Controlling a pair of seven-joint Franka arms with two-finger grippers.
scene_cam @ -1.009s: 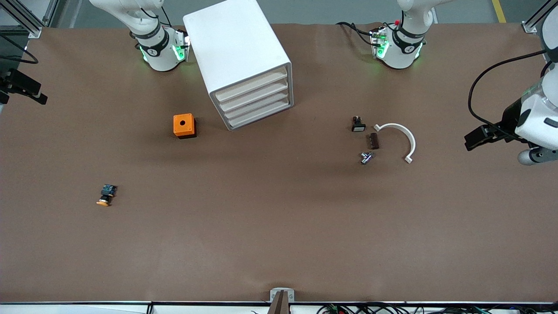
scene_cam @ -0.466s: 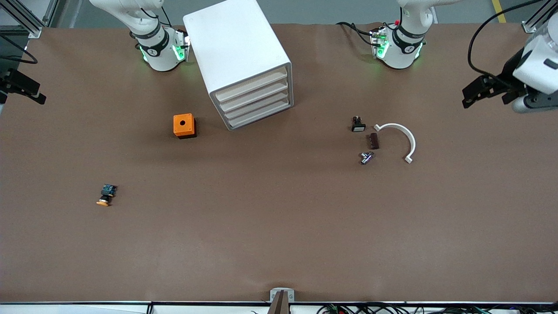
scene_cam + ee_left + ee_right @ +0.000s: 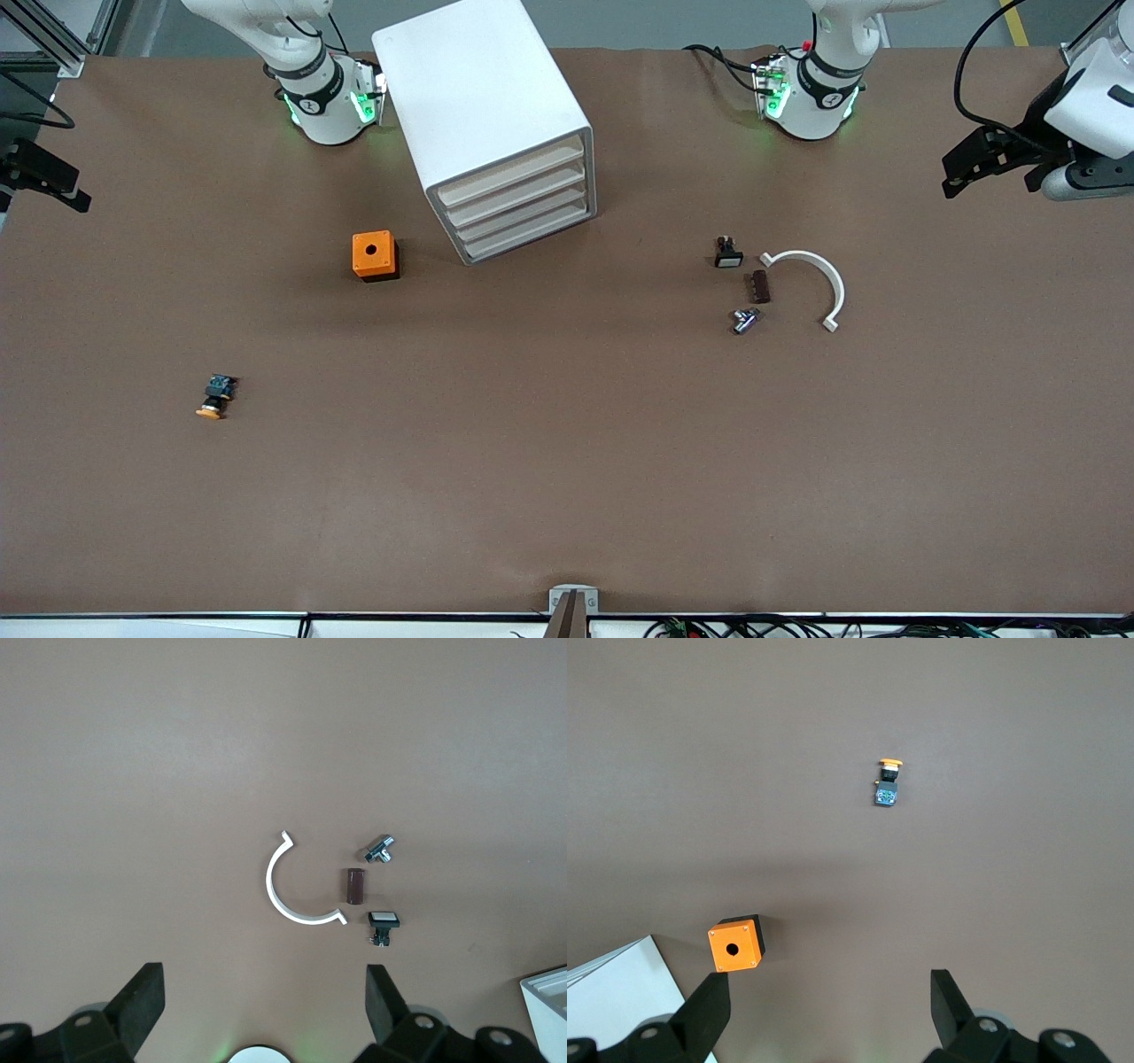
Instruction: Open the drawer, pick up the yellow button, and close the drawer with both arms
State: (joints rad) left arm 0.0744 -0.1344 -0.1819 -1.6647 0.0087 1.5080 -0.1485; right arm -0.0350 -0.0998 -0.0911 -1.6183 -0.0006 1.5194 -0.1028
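The white cabinet [image 3: 483,97] stands between the arms' bases, and its topmost drawer [image 3: 509,174] is shut like the three trays below it. The button [image 3: 213,398], orange cap and black-and-blue body, lies on its side on the table toward the right arm's end, nearer the front camera than the orange box [image 3: 375,255]. It also shows in the right wrist view [image 3: 887,784]. My right gripper [image 3: 49,183] hangs open and empty at the table's edge [image 3: 830,1001]. My left gripper [image 3: 963,171] hangs open and empty over the left arm's end of the table [image 3: 264,1001].
A white curved piece [image 3: 827,268], a brown block [image 3: 759,286], a black-and-white switch part [image 3: 727,254] and a small metal part [image 3: 744,320] lie together toward the left arm's end. The brown table top [image 3: 567,461] stretches toward the front camera.
My left gripper has moved toward the arms' bases end of the table, still open. My right gripper has stayed where it was. Nothing on the table has moved.
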